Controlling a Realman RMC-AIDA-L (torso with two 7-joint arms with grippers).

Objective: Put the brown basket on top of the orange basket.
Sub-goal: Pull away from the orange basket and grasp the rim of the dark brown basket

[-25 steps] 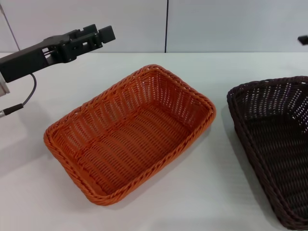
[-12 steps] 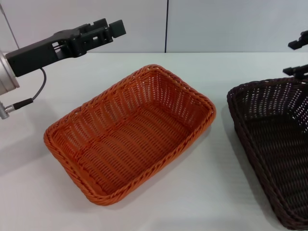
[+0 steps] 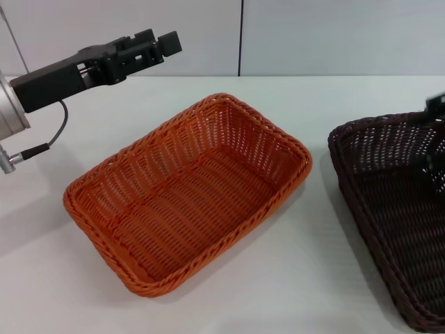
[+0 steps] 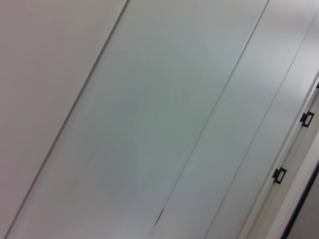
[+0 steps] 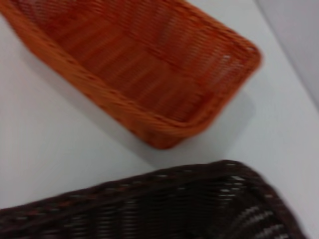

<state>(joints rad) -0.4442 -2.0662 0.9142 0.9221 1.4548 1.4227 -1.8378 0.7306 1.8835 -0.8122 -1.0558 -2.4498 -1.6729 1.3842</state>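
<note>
The orange basket (image 3: 191, 195) sits empty in the middle of the white table, and it also shows in the right wrist view (image 5: 144, 64). The brown basket (image 3: 400, 209) sits on the table to its right, partly cut off by the picture's edge; its rim fills the near part of the right wrist view (image 5: 164, 204). My right gripper (image 3: 437, 132) shows blurred at the right edge, its two fingers apart, over the brown basket's far right rim. My left gripper (image 3: 163, 43) hangs in the air beyond the orange basket's far left side, holding nothing.
A grey wall with a vertical seam (image 3: 241, 38) stands behind the table. The left arm's cable (image 3: 42, 149) hangs at the left edge. The left wrist view shows only wall panels (image 4: 159, 119).
My right gripper has dropped toward the brown basket's far rim. My left gripper has stayed almost still.
</note>
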